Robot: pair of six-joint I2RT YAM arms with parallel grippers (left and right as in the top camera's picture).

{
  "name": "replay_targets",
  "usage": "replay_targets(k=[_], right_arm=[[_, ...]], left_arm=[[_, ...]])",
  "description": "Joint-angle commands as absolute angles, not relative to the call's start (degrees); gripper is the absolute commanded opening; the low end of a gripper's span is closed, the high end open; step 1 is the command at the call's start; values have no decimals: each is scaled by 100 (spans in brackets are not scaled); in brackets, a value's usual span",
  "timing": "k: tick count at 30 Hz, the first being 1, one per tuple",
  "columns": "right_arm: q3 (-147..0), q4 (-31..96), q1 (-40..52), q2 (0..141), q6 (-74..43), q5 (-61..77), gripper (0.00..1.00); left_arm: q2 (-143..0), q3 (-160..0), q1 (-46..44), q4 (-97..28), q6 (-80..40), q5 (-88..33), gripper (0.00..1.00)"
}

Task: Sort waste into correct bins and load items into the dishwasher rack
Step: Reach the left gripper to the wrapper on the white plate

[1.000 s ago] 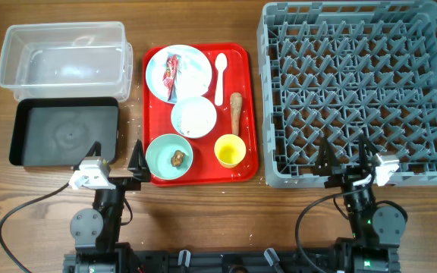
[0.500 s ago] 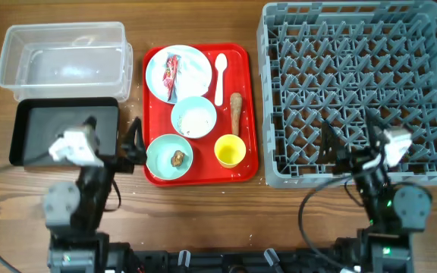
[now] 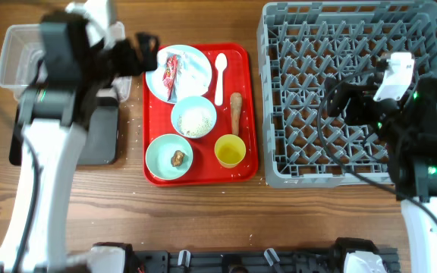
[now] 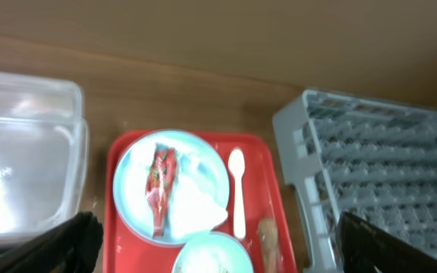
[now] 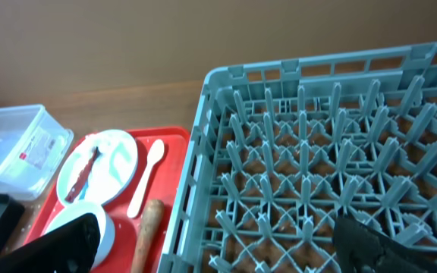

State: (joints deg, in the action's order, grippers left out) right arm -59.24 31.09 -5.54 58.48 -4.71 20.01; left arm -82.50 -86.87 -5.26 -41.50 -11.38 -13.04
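Observation:
On the red tray, a pale blue plate (image 3: 192,61) holds the red-and-white wrapper (image 3: 171,70) and white paper (image 3: 196,72). Beside it lie the white spoon (image 3: 220,70) and the brown stick (image 3: 236,111). A pale bowl with white crumbs (image 3: 193,118), a mint-green bowl (image 3: 165,155) with a brown lump (image 3: 177,158) and a yellow cup (image 3: 229,150) stand nearer. My left gripper (image 3: 143,51) hangs open and empty above the plate's left edge; its view shows the plate (image 4: 203,171) and wrapper (image 4: 159,182). My right gripper (image 3: 340,98) is open and empty over the grey rack (image 3: 355,45).
The clear tub (image 3: 14,57) stands back left, and the black tray (image 3: 101,140) in front of it is partly hidden by my left arm. The red tray (image 3: 203,173) lies between the bins and the rack. The right wrist view shows the rack pegs (image 5: 332,152) close below.
Both arms have risen from the table's front edge. The left swung back over the tub and plate. The right moved up over the rack's middle.

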Motion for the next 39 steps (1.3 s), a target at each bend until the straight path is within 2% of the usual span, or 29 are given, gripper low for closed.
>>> replay_targets(k=[1, 6, 11, 14, 16, 23, 39], right_arm=[[-6311, 3531, -565, 6158, -97, 2012, 100], [-6311, 3712, -565, 6440, 40, 1918, 100], [-6311, 3695, -565, 6729, -652, 1940, 100], [-6311, 3785, -565, 6847, -672, 1940, 100], [-6311, 3854, -565, 6908, -657, 1940, 100], [-6311, 3907, -565, 6991, -655, 1938, 100], [-6311, 3931, -565, 6991, -637, 1938, 100]], left_arm=[[-9498, -10020, -1004, -4842, -1063, -449, 100], [-10842, -10501, -1125, -5017, -1066, -320, 100], [-11824, -10501, -1125, -4584, -1068, -314, 100], [-12215, -10501, -1131, -4209, -1044, -314, 100], [-12488, -10501, -1142, -3854, -624, -355, 100], [-12807, -10501, -1140, -3094, 727, -351, 99], [-13316, -10499, -1135, -3555, 773, -336, 99]])
